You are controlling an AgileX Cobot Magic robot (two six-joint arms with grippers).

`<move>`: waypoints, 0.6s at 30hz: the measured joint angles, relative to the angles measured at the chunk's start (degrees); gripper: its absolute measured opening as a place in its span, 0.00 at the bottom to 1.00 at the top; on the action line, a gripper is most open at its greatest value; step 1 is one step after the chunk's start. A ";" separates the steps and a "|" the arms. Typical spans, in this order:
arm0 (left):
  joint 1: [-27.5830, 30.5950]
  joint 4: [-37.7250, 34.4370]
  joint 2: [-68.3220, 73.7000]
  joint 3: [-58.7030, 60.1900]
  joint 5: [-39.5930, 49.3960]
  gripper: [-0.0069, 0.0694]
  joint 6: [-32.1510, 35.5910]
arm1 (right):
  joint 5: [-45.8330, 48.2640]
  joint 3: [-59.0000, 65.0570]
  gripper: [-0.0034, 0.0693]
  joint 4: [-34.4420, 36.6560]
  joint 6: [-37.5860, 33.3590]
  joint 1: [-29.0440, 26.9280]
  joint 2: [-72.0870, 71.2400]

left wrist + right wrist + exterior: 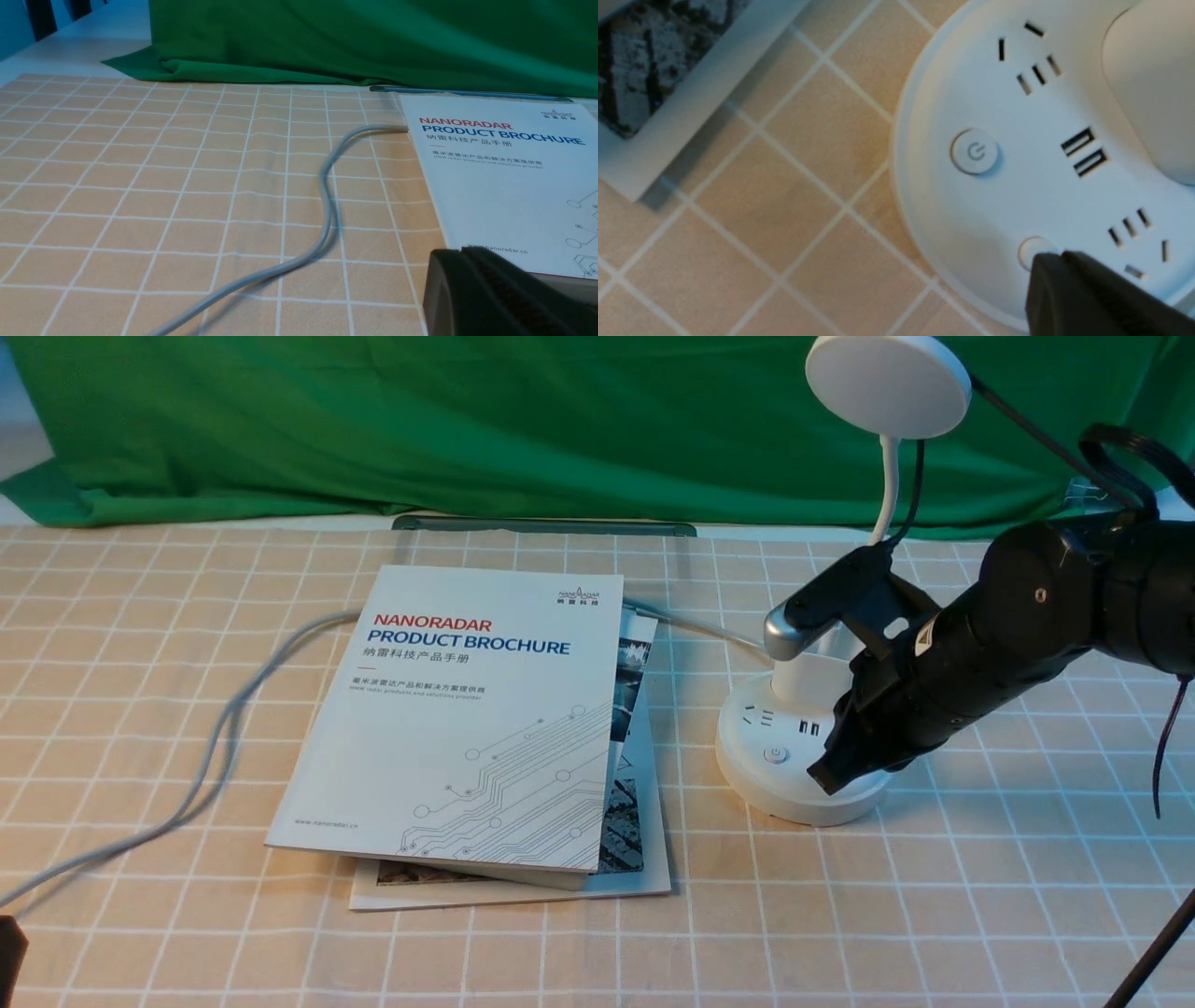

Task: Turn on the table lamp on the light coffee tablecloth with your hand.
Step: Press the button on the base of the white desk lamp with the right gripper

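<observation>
white table lamp under my right gripper

the lamp stands at the front frame's right on the checked tablecloth. my gripper, pinched closed and empty, slants down from the right; its tip covers the edge of the plain button, the power-marked button just left of it.

- Front view: soft, even, fairly bright light, sharp throughout. The brochure lays a thin shadow on the tablecloth along its near edge.
- Left wrist view: clear and evenly lit. The cable throws a faint shadow and softens close to the camera.
- Right wrist view: blurred all over, with a cool bluish cast on the lamp. The dark fingers are out of focus, with a dim shadow beside them.
</observation>
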 joint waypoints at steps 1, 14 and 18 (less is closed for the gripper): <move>0.00 0.00 0.00 0.00 0.00 0.12 0.00 | -0.13 0.00 0.09 0.00 0.00 0.00 0.35; 0.00 0.00 0.00 0.00 0.00 0.12 0.00 | -3.05 0.00 0.09 -0.50 0.05 -0.06 2.40; 0.00 0.00 0.00 0.00 0.00 0.12 0.00 | -3.19 0.00 0.09 -0.50 0.05 -0.06 2.54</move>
